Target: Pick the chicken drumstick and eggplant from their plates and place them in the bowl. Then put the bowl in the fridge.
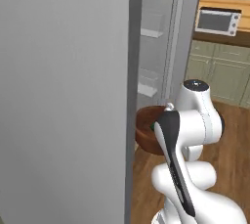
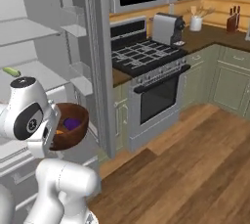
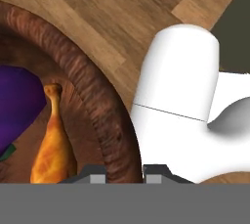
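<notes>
Hand view: your gripper (image 3: 125,173) pinches the thick rim of the bowl (image 3: 105,120) between its two dark fingertips (image 3: 91,173), one tip inside the wall and one outside. Inside the bowl lie the chicken drumstick (image 3: 52,145), its thin end pointing up in this view, and the eggplant (image 3: 17,105), glossy purple, just beside it at the left edge (whether the two touch you cannot tell). Wooden floor (image 3: 122,17) shows beyond the rim.

Right base view: you see the bowl (image 2: 71,126) held in the air, tilted so that its opening faces the camera, with the eggplant (image 2: 72,123) and an orange sliver of the drumstick (image 2: 59,131) visible within. It hangs in front of the open fridge (image 2: 44,47), below its pale shelves. A stove (image 2: 146,66) stands to the right.

Left base view: the grey fridge door (image 1: 63,96) hides little of the bowl (image 1: 146,127), which shows just right of the door's edge, partly behind the arm.
</notes>
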You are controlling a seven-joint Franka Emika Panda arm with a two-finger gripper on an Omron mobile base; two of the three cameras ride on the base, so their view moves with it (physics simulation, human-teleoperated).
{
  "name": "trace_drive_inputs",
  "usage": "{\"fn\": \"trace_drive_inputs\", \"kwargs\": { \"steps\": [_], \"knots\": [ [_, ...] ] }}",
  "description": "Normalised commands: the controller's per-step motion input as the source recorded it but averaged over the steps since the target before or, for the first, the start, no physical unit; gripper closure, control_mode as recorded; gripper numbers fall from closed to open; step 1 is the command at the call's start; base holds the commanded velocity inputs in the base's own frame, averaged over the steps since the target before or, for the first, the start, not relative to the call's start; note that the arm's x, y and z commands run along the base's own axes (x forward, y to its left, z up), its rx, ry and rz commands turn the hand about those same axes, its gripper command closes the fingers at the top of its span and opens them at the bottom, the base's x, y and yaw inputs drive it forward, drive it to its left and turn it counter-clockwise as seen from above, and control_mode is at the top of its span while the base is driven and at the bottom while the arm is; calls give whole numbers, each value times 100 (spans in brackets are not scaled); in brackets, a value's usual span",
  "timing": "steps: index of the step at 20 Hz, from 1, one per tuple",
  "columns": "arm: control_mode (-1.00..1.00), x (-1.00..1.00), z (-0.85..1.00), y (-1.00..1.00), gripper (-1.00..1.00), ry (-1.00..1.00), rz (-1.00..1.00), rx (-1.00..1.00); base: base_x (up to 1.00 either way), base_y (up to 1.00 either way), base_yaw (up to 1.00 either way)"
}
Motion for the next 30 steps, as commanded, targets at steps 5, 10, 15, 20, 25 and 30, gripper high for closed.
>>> {"fn": "trace_drive_inputs", "kwargs": {
  "steps": [5, 10, 15, 20, 25, 30],
  "knots": [
    [100, 0, 0, 0, 100, 0, 0, 0, 48, 1, 41],
    [100, 0, 0, 0, 100, 0, 0, 0, 55, 0, 41],
    [100, 0, 0, 0, 100, 0, 0, 0, 17, 1, 44],
    [100, 0, 0, 0, 100, 0, 0, 0, 20, 0, 46],
    [100, 0, 0, 0, 100, 0, 0, 0, 24, 0, 49],
    [100, 0, 0, 0, 100, 0, 0, 0, 14, -14, 39]
  ]
}}
